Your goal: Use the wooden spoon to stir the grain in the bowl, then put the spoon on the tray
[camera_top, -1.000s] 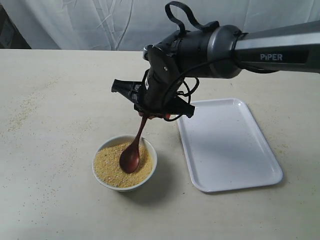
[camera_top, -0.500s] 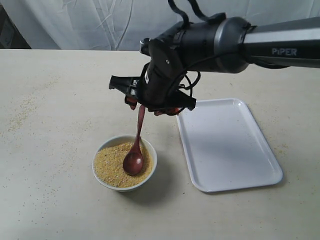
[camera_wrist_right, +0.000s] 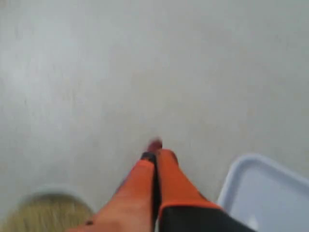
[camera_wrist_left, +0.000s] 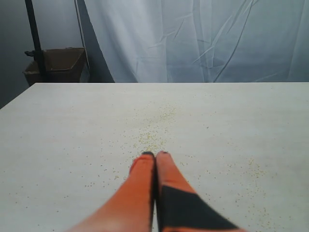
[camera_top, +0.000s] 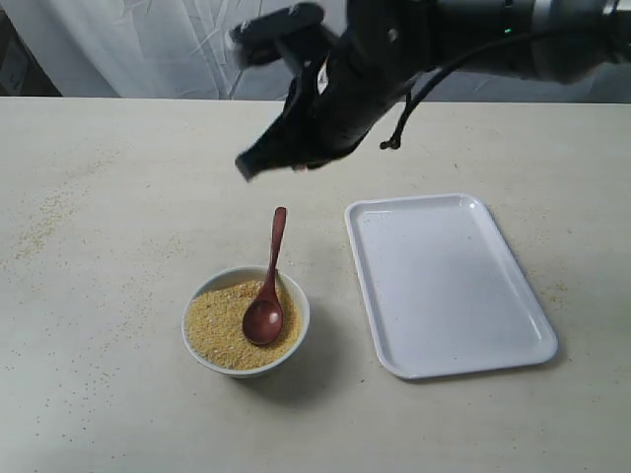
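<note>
The white bowl [camera_top: 193,345] holds yellow-orange grain [camera_top: 219,325]. In it lies the dark wooden spoon [camera_top: 270,281], head on the grain and handle leaning over the far rim, held by nothing. My right gripper [camera_top: 254,164] hangs blurred high above the handle, apart from it. Its orange fingers [camera_wrist_right: 145,183] are pressed together and empty, gripper [camera_wrist_right: 155,153]; a dark red tip, likely the spoon's handle [camera_wrist_right: 155,144], shows just past them. The white tray [camera_top: 444,286] lies empty right of the bowl. My left gripper [camera_wrist_left: 155,154] is shut over bare table, out of the exterior view.
Loose grain [camera_wrist_left: 154,130] is scattered on the beige table [camera_top: 108,177], mostly at the left. A white curtain [camera_top: 148,49] hangs behind. The right wrist view shows the bowl's edge [camera_wrist_right: 46,205] and a tray corner [camera_wrist_right: 270,193].
My right gripper let go of the spoon and rose up and back, away from the bowl. The spoon settled against the bowl's far rim.
</note>
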